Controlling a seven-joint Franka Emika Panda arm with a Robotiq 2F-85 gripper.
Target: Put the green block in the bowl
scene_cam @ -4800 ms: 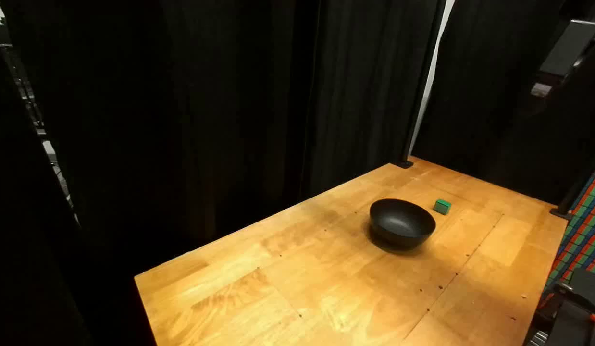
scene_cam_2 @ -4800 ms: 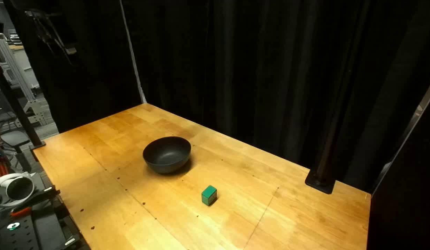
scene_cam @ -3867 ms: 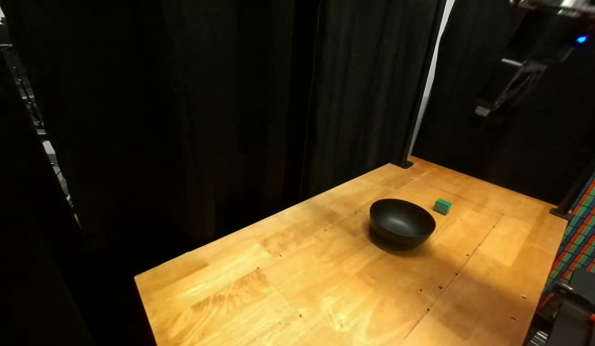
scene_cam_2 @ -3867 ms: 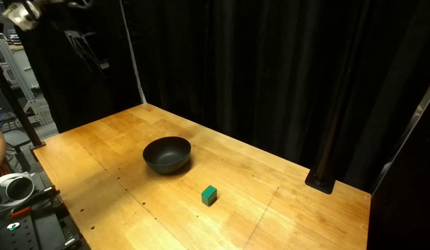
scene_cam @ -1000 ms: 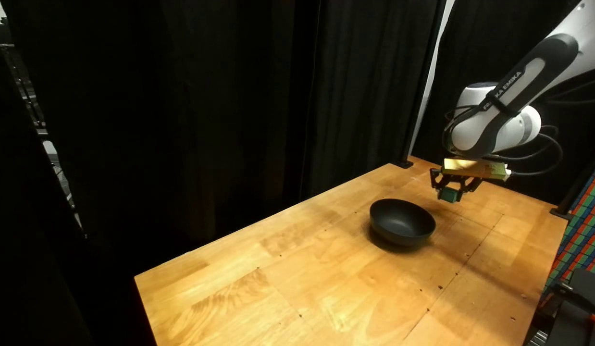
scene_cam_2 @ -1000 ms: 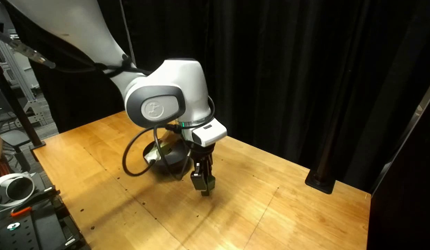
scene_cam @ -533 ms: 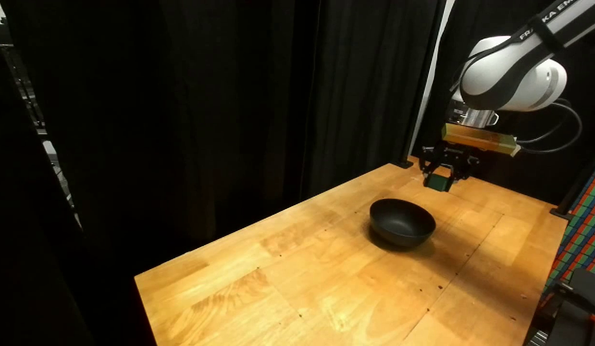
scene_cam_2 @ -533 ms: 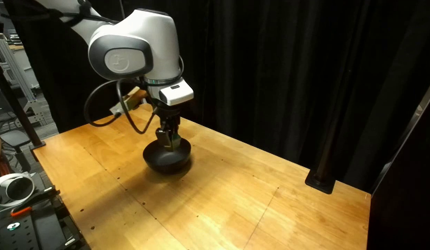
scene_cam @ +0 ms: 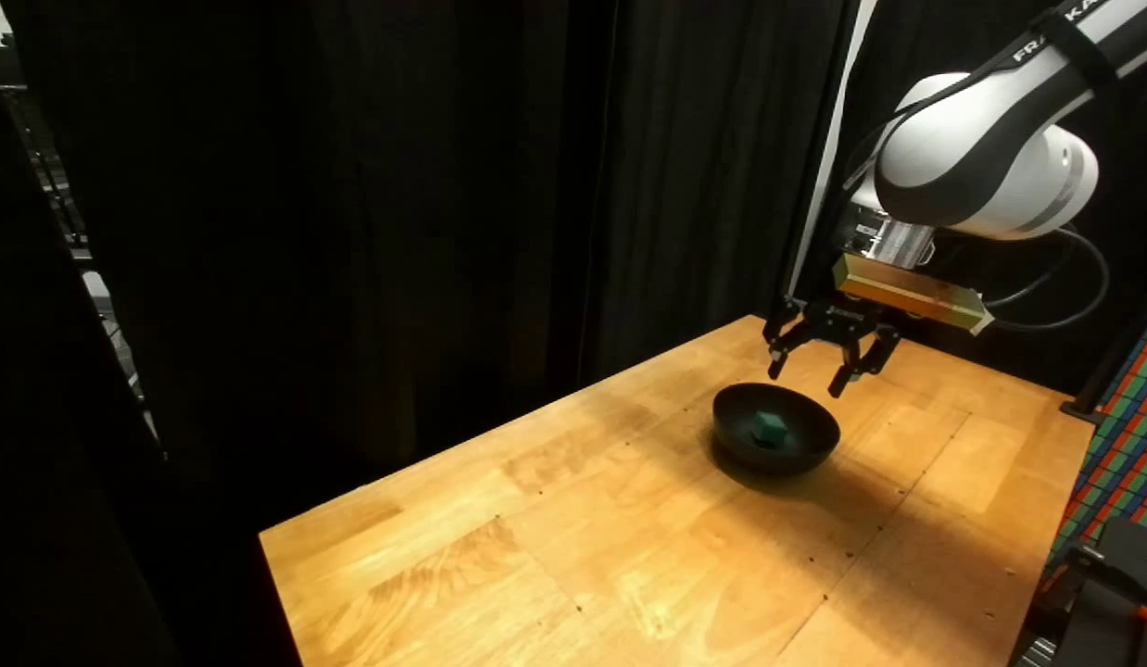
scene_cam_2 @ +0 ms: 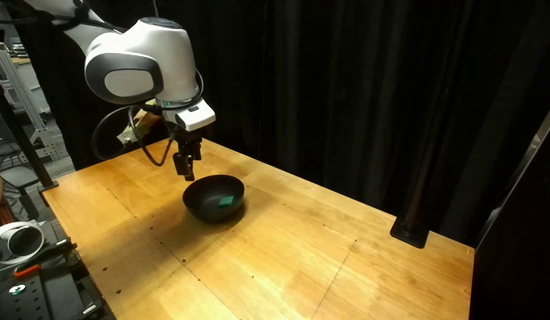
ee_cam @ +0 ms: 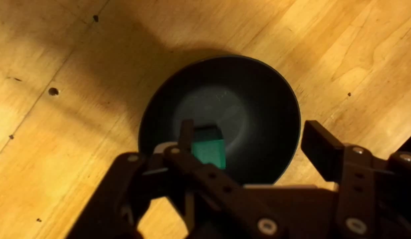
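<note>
The green block (scene_cam: 770,428) lies inside the black bowl (scene_cam: 812,435), resting toward one side of its inner wall. It also shows in the bowl (scene_cam_2: 198,195) in an exterior view as a green patch (scene_cam_2: 226,201). My gripper (scene_cam: 806,380) is open with nothing between its fingers. It hangs above the bowl rim and apart from it; in an exterior view the gripper (scene_cam_2: 187,175) is just beyond the rim's upper left. In the wrist view, the left finger partly covers the block (ee_cam: 210,151), and the fingers (ee_cam: 250,131) are spread wide over the bowl (ee_cam: 272,99).
The bowl stands on a wooden table (scene_cam: 573,519) with black curtains behind it. A black post with a foot (scene_cam_2: 409,233) stands at the table edge. Equipment with a white ring-shaped part (scene_cam_2: 17,242) is beside the table.
The block was picked off the table, carried over the bowl and let go into it. The gripper has opened and shifted away from above the block. The bowl has not moved.
</note>
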